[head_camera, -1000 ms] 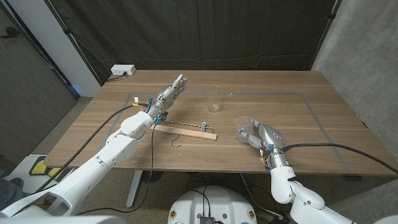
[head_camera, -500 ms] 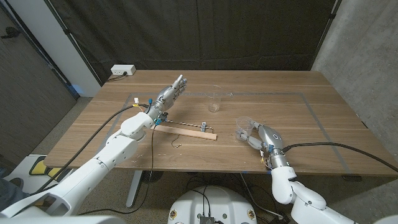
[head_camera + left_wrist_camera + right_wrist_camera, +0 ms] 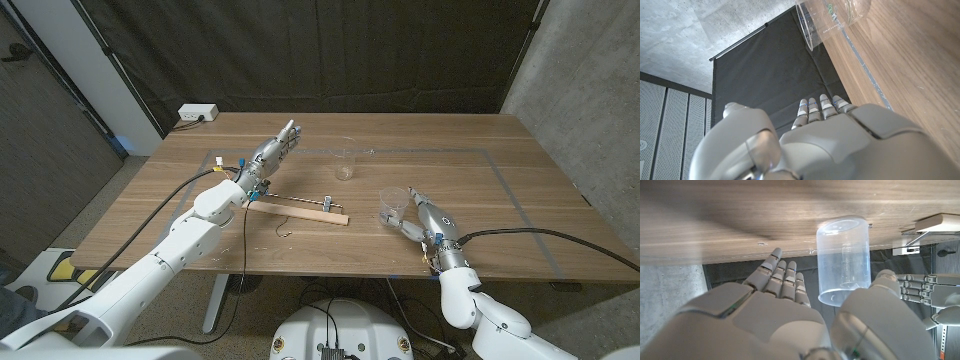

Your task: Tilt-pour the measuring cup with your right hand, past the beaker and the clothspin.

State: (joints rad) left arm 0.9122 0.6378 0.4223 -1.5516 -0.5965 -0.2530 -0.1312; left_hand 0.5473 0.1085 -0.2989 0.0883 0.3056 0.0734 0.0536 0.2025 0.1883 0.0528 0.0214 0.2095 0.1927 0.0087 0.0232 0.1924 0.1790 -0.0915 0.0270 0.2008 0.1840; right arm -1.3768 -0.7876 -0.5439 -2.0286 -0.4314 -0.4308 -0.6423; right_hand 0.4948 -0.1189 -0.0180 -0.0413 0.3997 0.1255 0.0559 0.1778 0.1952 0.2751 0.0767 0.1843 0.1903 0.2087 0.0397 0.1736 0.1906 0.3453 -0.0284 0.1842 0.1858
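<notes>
Measuring cup point(image 3: 392, 206) stands upright on the table's point(image 3: 520, 190) near right part. Our right hand point(image 3: 428, 224) is open just beside it, having just let go, so we should draw the hand away.

Even, moderately bright overhead light falls on the wooden table point(image 3: 500, 190), giving a faint sheen along its far edge. Shadows are soft and short; a thin one lies beside the left hand point(image 3: 275, 148). The dark curtain point(image 3: 320, 55) behind the table absorbs light and shows little detail. The head view is sharp, with slight bending toward its edges. In the right wrist view, the right hand point(image 3: 765, 315) is near and soft-focused, and the clear measuring cup point(image 3: 844, 260) carries pale highlights.
</notes>
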